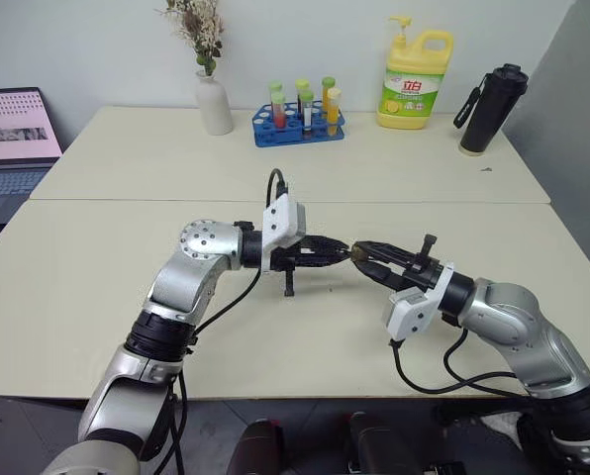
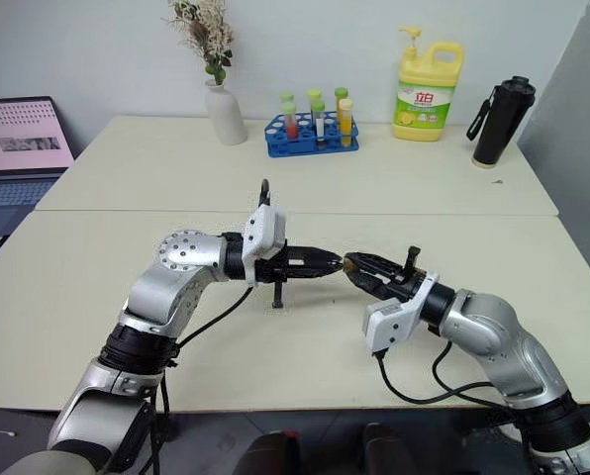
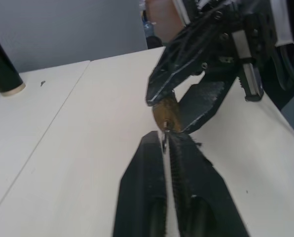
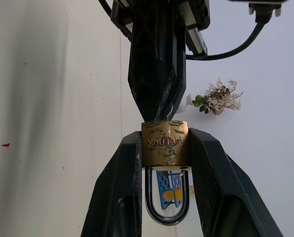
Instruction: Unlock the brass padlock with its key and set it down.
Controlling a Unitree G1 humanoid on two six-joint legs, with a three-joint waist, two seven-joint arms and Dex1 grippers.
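A white ceramic vase (image 1: 214,104) holds dried flowers at the back of the cream table (image 1: 107,277), with an open laptop (image 1: 13,139) off its left edge. Next comes a blue test-tube rack (image 1: 297,127) carrying tubes with coloured caps, then a yellow dish-soap pump bottle (image 1: 414,81) and a black flask (image 1: 492,109). Above the front tabletop, the left gripper (image 1: 343,251) has its jaws nearly together around the thin silvery key (image 3: 164,142), which sits at the keyhole. The right gripper (image 1: 359,253) pinches the small brass padlock (image 4: 164,143) by its sides, its shackle pointing back toward the wrist. A plain pale wall stands behind
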